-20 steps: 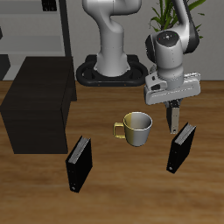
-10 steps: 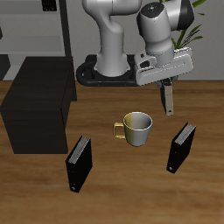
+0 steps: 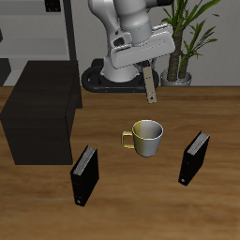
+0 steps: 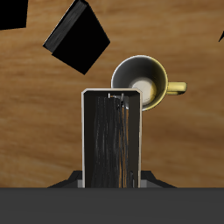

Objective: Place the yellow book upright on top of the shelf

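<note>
My gripper (image 3: 148,69) is shut on the yellow book (image 3: 151,86), a thin tan book that hangs upright below the fingers, high above the table and above the mug. In the wrist view the book (image 4: 112,140) fills the middle, with its dark face and tan edges towards the camera. The shelf (image 3: 42,111) is a large matte black box with a flat bare top, standing on the table well to the side of the gripper and lower than the held book. It does not show in the wrist view.
A cream mug (image 3: 145,138) stands mid-table below the gripper and shows in the wrist view (image 4: 142,80). Two black books stand nearer the front edge, one (image 3: 84,175) before the shelf, one (image 3: 194,157) beyond the mug. A grey rack (image 3: 56,33) and a plant (image 3: 183,28) stand behind.
My gripper has risen with the yellow book and moved from beside the black book to above the mug, towards the shelf. The arm has swung back and up.
</note>
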Robot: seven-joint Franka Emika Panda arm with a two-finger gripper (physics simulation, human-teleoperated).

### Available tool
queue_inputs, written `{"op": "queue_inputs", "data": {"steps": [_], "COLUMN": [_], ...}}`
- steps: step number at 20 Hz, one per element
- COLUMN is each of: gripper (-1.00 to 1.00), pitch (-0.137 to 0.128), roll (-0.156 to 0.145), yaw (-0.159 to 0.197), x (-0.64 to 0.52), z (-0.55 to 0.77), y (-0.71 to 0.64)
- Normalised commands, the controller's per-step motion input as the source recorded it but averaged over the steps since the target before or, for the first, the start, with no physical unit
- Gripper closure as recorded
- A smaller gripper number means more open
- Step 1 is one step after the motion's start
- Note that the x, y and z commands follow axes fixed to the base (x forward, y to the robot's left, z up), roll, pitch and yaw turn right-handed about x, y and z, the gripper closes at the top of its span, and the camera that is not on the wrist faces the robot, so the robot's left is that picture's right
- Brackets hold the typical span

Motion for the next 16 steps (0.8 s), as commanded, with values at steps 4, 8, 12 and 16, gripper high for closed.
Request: {"op": "queue_inputs", "data": {"steps": [4, 8, 12, 16], "gripper": [1.0, 1.0, 1.0, 1.0], "pitch": [-0.041, -0.053, 0.004, -0.04], "roll": [-0.032, -0.019, -0.04, -0.03], "yaw": [-0.06, -0.056, -0.05, -0.013], "x": [-0.02, -0.01, 0.13, 0.08], "z": [0.63, 0.54, 0.34, 0.18], "y": [-0.93, -1.01, -1.08, -0.7]}}
